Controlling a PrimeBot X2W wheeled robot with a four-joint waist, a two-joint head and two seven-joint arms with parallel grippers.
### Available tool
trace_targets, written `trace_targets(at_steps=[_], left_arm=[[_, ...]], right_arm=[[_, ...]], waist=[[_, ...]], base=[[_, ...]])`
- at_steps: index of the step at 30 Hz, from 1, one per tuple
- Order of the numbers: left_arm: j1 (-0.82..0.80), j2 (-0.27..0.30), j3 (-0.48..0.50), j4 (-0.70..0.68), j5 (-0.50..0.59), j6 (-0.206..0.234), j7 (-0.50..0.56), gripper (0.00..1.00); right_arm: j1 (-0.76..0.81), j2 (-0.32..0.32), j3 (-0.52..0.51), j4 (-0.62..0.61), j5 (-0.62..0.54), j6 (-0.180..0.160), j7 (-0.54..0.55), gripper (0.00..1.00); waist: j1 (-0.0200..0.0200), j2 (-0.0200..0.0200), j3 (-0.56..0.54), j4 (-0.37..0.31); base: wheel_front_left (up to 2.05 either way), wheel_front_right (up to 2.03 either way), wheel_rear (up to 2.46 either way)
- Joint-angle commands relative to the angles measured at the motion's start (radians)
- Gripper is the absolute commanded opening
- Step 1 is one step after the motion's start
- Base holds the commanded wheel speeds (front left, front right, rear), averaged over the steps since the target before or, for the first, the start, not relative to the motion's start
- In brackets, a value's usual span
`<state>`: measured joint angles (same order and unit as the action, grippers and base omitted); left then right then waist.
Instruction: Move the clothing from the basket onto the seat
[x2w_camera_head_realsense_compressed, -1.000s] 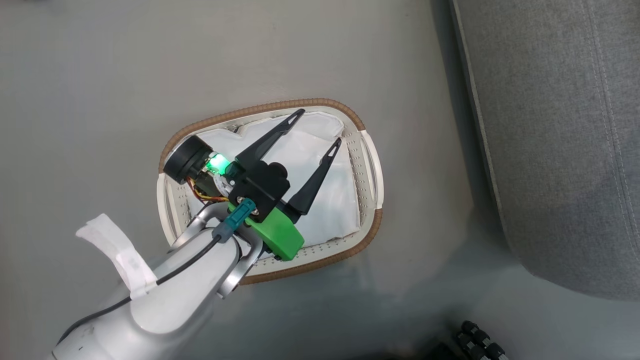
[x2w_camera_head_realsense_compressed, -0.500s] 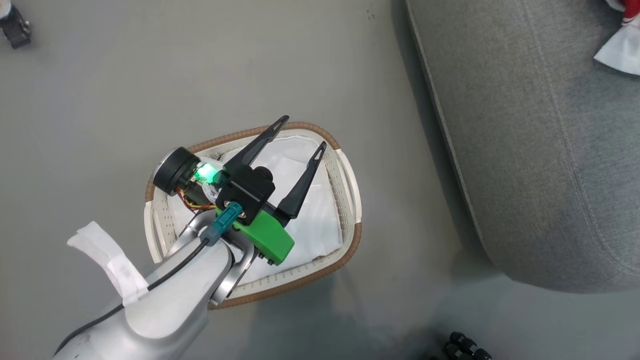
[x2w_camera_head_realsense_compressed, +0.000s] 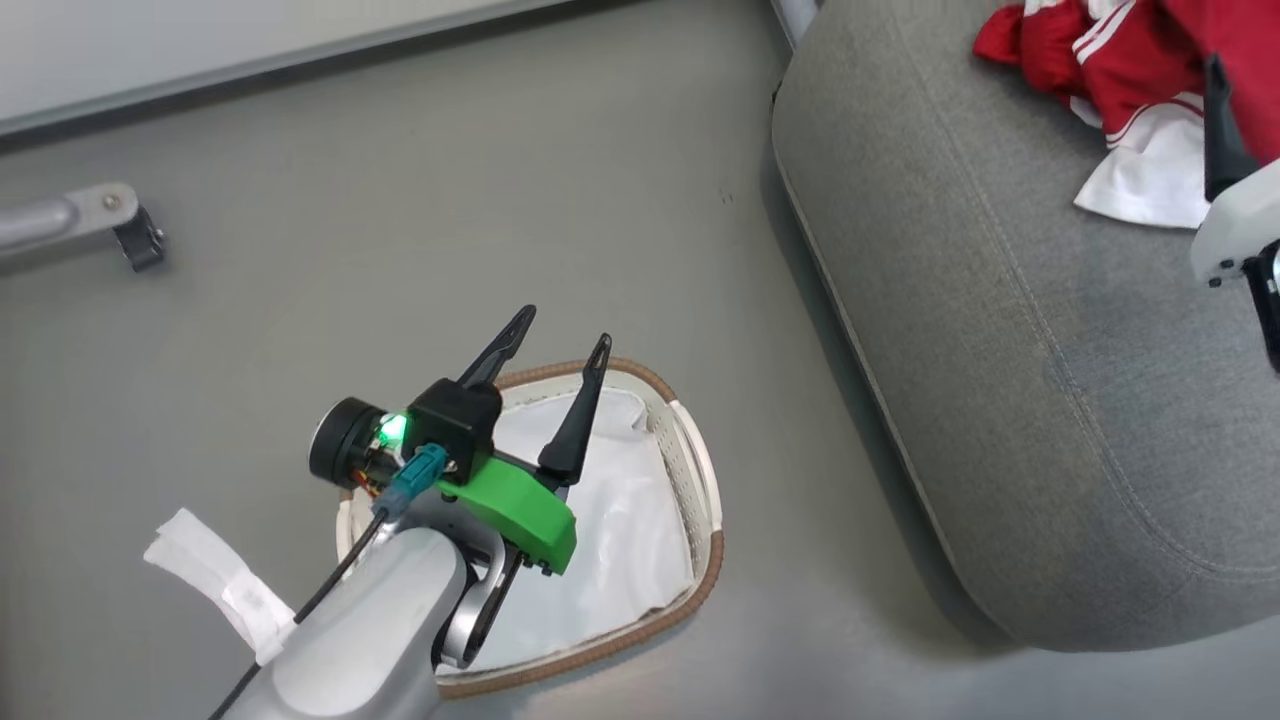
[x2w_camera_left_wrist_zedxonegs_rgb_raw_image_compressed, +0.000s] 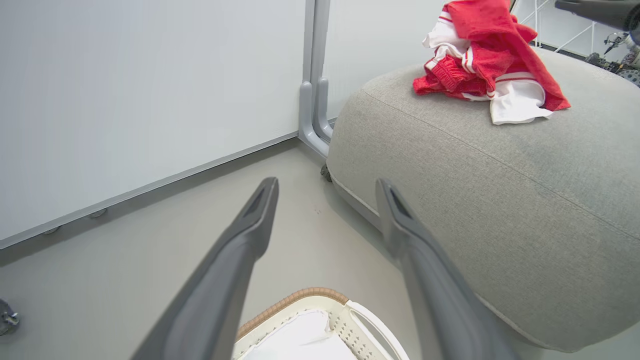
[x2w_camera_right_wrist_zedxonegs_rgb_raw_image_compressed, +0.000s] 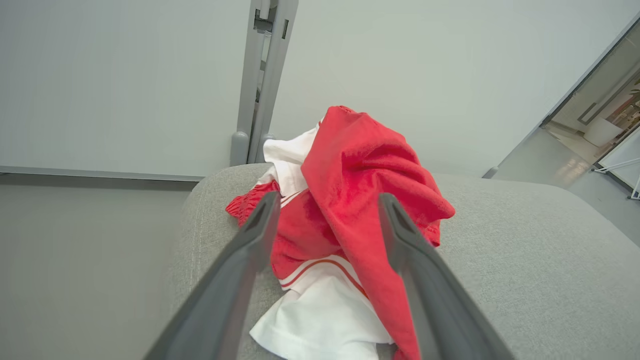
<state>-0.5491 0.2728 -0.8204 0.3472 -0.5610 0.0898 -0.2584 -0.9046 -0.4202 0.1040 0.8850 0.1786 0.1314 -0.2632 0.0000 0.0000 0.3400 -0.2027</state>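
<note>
I see the clothing (x2w_camera_head_realsense_compressed: 1120, 70) heaped on the seat (x2w_camera_head_realsense_compressed: 1000, 350). The basket (x2w_camera_head_realsense_compressed: 700, 560) shows just its white liner (x2w_camera_head_realsense_compressed: 620, 540), so the job looks done. My left tool (x2w_camera_head_realsense_compressed: 563, 330) hangs wide open and empty above the basket. My right tool (x2w_camera_right_wrist_zedxonegs_rgb_raw_image_compressed: 330, 200), equally spread, grips nothing.

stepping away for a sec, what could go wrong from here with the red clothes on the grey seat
The open right gripper is raised clear of the red, white-striped sports clothing; no fold lies between its jaws, so pulling back would not drag it off the grey woven seat.
The open left gripper hovers over the oval cream plastic basket; it could grab the white fabric liner.
</note>
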Motion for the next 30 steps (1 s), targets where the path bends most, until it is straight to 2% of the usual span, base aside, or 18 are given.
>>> trace_targets(at_steps=[1,8,17,25,30], left_arm=[[0.031,-0.005,0.024,0.004,-0.011,0.007,-0.008,1.00],[0.172,-0.033,0.193,-0.009,-0.003,0.015,-0.007,1.00],[0.374,-0.058,0.380,-0.038,0.062,0.021,-0.007,1.00],[0.499,-0.099,0.502,-0.068,0.118,0.015,-0.007,1.00],[0.552,-0.119,0.549,-0.081,0.145,-0.002,-0.007,1.00]], right_arm=[[0.029,-0.001,0.002,0.004,0.009,-0.001,-0.002,1.00],[0.157,0.048,-0.002,-0.046,0.066,-0.001,-0.002,1.00],[0.408,0.150,-0.064,-0.233,0.059,-0.001,-0.002,1.00],[0.636,0.289,-0.106,-0.418,0.018,-0.001,-0.002,1.00],[0.736,0.344,-0.104,-0.494,-0.021,-0.001,-0.002,1.00]], waist=[[0.0000,0.0000,-0.135,0.055],[0.0000,0.0000,-0.259,0.139],[0.0000,0.0000,-0.343,0.212],[0.0000,0.0000,-0.365,0.233],[0.0000,0.0000,-0.370,0.228]], base=[[0.00,0.00,0.00],[0.00,0.00,0.00],[0.00,0.00,0.00],[0.00,0.00,0.00],[0.00,0.00,0.00]])
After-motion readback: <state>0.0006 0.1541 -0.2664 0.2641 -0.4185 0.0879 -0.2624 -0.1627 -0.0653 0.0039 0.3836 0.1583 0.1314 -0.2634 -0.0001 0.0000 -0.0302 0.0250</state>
